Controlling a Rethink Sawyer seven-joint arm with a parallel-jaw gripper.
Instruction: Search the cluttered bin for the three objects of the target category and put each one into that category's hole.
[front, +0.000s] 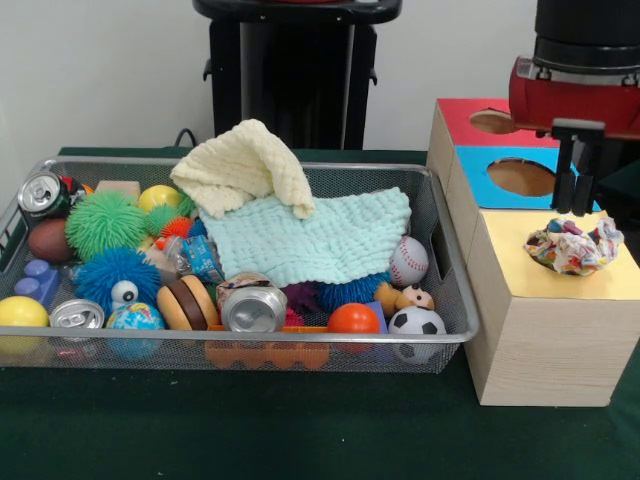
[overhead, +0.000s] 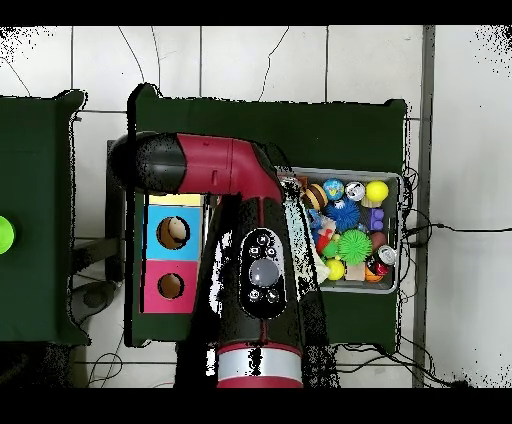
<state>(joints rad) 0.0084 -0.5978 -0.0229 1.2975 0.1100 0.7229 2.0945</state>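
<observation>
A crumpled ball of printed paper (front: 575, 245) rests on the yellow top (front: 510, 235) of the wooden box, over its hole. My gripper (front: 578, 200) hangs just above and behind the paper, over the edge of the blue section (front: 520, 178). It is closed and holds nothing. The red section (front: 490, 120) lies behind the blue one, and each has a round hole. In the wire bin (front: 450, 300) I see three crushed cans: at the far left (front: 42, 192), the front left (front: 77, 315) and the front middle (front: 253, 305). In the overhead view the arm (overhead: 262, 270) hides the gripper.
A cream cloth (front: 245, 165) and a mint cloth (front: 320, 235) cover the bin's middle. Around them lie a green spiky ball (front: 105, 225), a blue spiky ball (front: 117, 275), a baseball (front: 408, 262), a small soccer ball (front: 417, 322), an orange ball (front: 354, 318) and a toy burger (front: 188, 302).
</observation>
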